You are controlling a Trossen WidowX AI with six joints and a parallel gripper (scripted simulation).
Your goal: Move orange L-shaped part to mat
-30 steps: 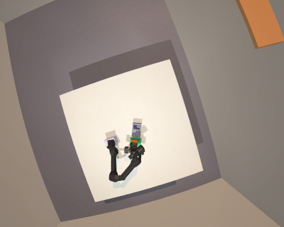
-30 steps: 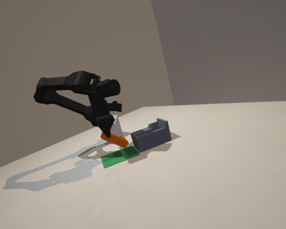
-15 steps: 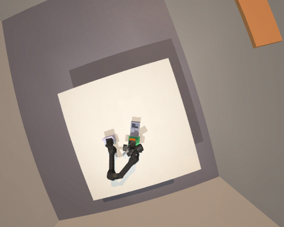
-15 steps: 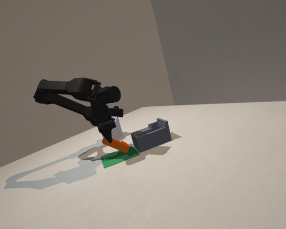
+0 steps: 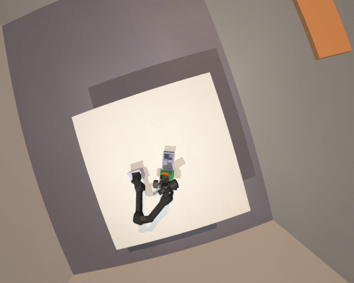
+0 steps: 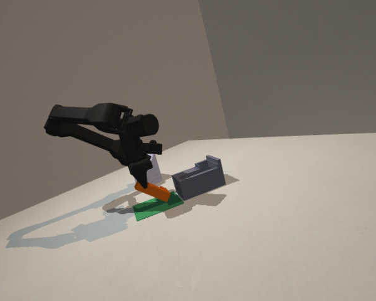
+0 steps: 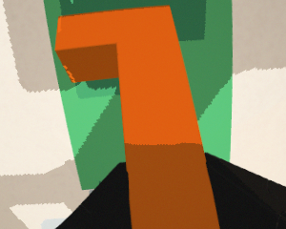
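In the exterior view, the black arm (image 6: 94,126) reaches in from the left, folded at the elbow, its long grey shadow stretched across the pale surface (image 6: 279,210) below it. At the arm's end the tool (image 6: 143,184) points downward and is clamped on the straight end of the orange L-shaped part (image 6: 154,190). The part hangs tilted: the pinched end is higher, and the far end slopes down toward the green mat (image 6: 155,207), its lowest corner at or just above the mat near the mat's far edge; whether it touches cannot be told. Behind the tool stands a small pale lilac block (image 6: 155,170). Just right of the mat sits the grey tray (image 6: 199,181), its stepped pocket open at the top, with the part outside it.

In the wrist view, the orange part (image 7: 153,95) runs up from between the dark tool bodies at the bottom edge, its short leg turning left near the top. The green mat (image 7: 210,114) lies beneath nearly all of it, and the part's shadow falls dark on the mat's upper portion.

From the top, the arm bends in a V, with the tool (image 5: 164,179) over the green mat (image 5: 170,173) and the tray (image 5: 169,160) just beyond.
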